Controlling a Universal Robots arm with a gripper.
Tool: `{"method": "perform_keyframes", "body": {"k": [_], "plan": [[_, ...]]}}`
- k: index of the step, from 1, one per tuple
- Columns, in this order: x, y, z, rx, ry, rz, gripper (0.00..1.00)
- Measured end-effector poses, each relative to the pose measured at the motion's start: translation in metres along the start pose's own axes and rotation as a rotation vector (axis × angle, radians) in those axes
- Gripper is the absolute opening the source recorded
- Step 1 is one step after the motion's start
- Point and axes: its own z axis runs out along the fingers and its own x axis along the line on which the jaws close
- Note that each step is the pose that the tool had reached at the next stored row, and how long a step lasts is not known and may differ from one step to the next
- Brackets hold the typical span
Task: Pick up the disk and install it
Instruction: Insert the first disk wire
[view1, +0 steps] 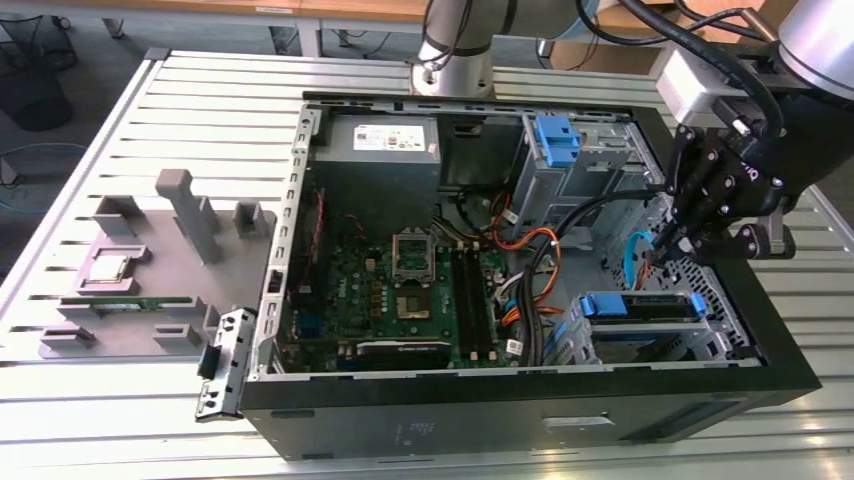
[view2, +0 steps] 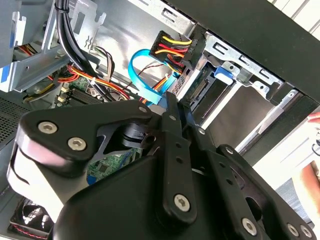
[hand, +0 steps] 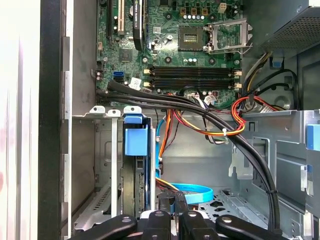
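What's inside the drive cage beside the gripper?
The disk in its blue carrier; the cage hides its underside. The gripper, shut on the blue cable, hangs alongside.

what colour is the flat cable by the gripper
Light blue; the flat cable shows best in the second wrist view.

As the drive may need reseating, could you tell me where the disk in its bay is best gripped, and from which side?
Probably by the blue carrier tab at the exposed end of the disk, coming in through the open side of the case. The bay cage walls cover its flat faces, so only that end stands free for a pinch.
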Motion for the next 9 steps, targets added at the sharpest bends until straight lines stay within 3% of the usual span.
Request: {"method": "perform_keyframes", "body": {"k": [9], "plan": [[0.0000, 0.0001, 0.0000, 0.0001, 0.0001, 0.000, 0.16]]}}
